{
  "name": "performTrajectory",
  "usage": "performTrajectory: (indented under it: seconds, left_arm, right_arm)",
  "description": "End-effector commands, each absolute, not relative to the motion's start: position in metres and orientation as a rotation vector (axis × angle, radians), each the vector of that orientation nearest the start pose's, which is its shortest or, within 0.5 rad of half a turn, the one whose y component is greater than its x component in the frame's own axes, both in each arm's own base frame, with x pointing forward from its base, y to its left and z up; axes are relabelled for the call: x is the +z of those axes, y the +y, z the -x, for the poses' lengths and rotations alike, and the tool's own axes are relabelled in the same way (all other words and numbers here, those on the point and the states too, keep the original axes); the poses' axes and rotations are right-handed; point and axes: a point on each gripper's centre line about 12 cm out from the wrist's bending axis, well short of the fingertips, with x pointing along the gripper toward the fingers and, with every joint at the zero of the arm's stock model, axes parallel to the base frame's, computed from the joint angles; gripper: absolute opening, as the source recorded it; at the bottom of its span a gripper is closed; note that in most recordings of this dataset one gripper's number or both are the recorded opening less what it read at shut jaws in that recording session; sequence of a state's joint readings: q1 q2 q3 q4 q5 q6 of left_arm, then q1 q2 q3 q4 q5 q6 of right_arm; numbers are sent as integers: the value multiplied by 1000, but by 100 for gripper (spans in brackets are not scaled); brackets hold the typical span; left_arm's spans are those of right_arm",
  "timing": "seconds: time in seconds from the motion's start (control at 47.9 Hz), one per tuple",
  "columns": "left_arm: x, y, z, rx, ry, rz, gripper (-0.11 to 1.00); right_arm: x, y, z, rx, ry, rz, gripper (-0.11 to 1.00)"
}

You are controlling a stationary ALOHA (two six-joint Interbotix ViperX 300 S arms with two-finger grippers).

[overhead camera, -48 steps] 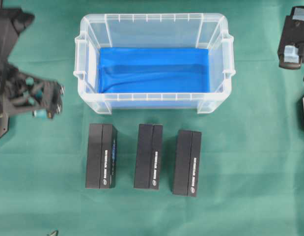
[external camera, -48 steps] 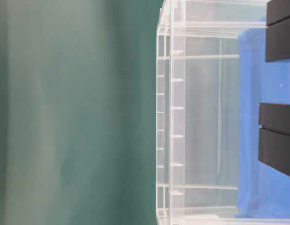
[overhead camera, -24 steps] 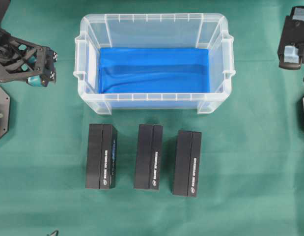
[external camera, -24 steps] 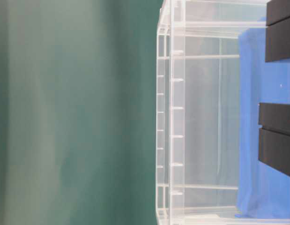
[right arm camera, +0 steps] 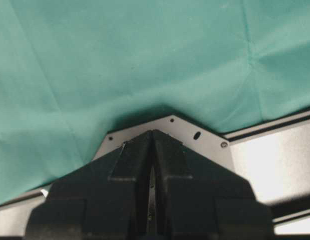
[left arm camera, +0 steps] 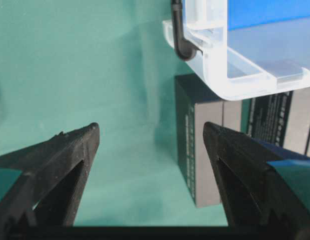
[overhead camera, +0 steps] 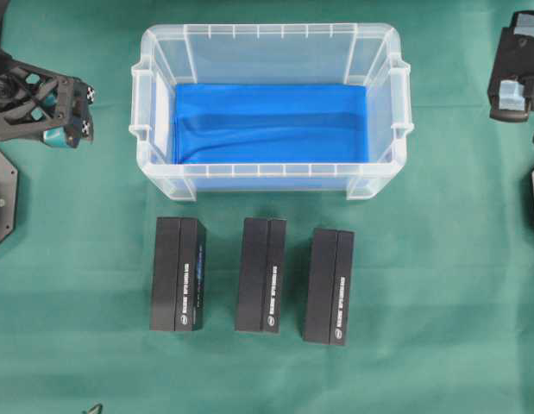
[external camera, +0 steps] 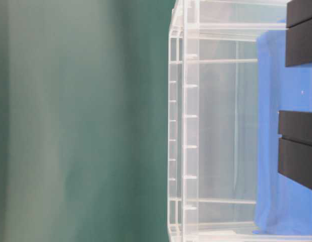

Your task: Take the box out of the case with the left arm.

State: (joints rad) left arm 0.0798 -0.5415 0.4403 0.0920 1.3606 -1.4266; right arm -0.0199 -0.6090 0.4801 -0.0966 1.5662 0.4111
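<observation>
The green cloth-covered counter [overhead camera: 439, 285] carries a large rectangular clear plastic case [overhead camera: 271, 39] with a ribbed rim, side handles and a blue lining [overhead camera: 271, 125], standing toward the counter's far edge, midway between its left and right edges. Seen from overhead, nothing but the lining shows inside it. Three black rectangular boxes with white print stand in a row on the cloth just in front of the case's near wall: the left box [overhead camera: 177, 273], the middle box [overhead camera: 260, 274] and the right box [overhead camera: 329, 286], each apart from its neighbours and from the case. The left arm's black lattice-frame claw [overhead camera: 72, 121] with teal pads hangs near the counter's far left corner, beside the case's left handle and apart from it; its fingers [left arm camera: 59, 160] are spread wide with only bare cloth between them, gripping and touching nothing. In the left wrist view the case's corner overhangs and hides part of the boxes. The right arm's black claw [right arm camera: 152, 165] sits at the counter's far right corner, its fingers pressed together on nothing, over a grey metal plate [right arm camera: 170, 127]; overhead it is cut off by the frame edge. The table-level view is turned sideways and blurred, showing the case's ribbed wall and two dark slabs [external camera: 299, 151] cut off at the edge; whether they lie inside the case cannot be told there.
</observation>
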Motion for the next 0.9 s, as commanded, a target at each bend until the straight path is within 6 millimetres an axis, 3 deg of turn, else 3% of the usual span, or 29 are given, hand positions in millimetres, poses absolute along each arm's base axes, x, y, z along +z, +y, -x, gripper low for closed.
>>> performTrajectory:
  seconds: [0.0, 0.878]
  left_arm:
    - [339, 30, -229, 984, 909, 1204, 84]
    - [339, 30, -229, 985, 911, 1204, 84]
  right_arm:
    - [333, -15, -190, -387, 1380, -283, 1]
    - [329, -15, -189, -388, 1391, -282, 1]
